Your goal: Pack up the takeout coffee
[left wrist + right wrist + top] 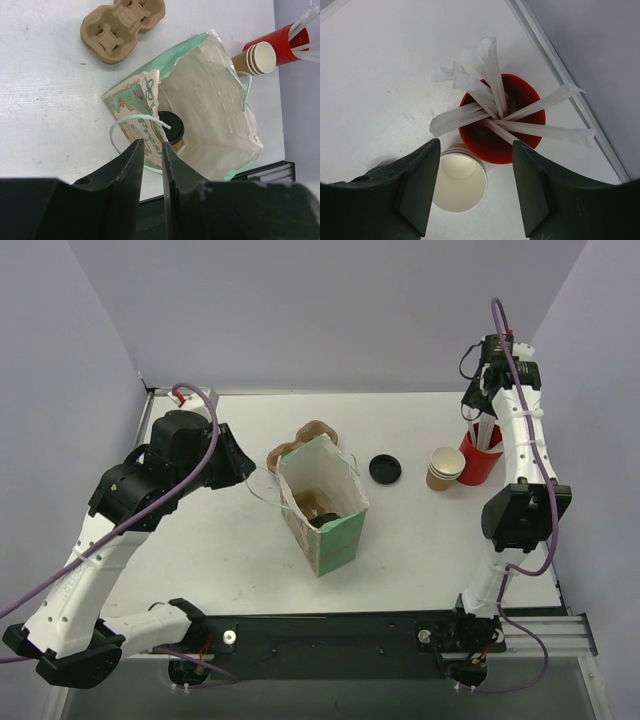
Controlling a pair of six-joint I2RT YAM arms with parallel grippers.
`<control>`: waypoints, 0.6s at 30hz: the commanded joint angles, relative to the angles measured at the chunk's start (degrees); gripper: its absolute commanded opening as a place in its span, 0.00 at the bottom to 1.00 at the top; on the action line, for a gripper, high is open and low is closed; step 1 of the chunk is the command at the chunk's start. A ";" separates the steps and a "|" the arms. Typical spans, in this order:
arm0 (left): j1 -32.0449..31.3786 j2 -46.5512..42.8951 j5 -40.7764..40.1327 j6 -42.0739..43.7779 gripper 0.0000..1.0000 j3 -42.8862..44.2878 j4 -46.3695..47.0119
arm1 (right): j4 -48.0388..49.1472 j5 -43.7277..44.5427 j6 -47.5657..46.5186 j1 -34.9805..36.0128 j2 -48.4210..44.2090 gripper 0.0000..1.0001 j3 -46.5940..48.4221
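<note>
The takeout coffee [170, 128], a brown cup under a black lid, stands inside the open green paper bag [215, 100], which sits mid-table [335, 535]; the cup shows deep in it [322, 512]. My left gripper [153, 142] hovers at the bag's left side [243, 462], by the string handle [116, 131]. Its jaws stand a narrow gap apart and I see nothing held between them. My right gripper [476, 147] hangs open over the far right [480, 410], above a red cup of white sticks [500, 140] and a stack of empty brown cups [460, 182].
A moulded pulp cup carrier [305, 438] lies behind the bag [120, 27]. A loose black lid [385, 468] rests between the bag and the cup stack [444, 468]. The red cup [480, 462] stands near the right wall. The black rail [330, 635] runs along the near edge.
</note>
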 commanded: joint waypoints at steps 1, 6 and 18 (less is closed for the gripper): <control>0.71 0.15 1.24 0.97 0.32 2.47 -0.13 | 0.71 4.93 -2.94 2.54 0.66 0.54 1.83; 1.32 0.15 1.68 1.23 0.32 2.38 -0.48 | 0.97 6.42 -3.21 5.80 3.12 0.54 1.74; 2.91 -0.29 2.82 1.58 0.31 1.95 -0.83 | 0.97 13.19 -4.88 6.41 7.78 0.49 2.97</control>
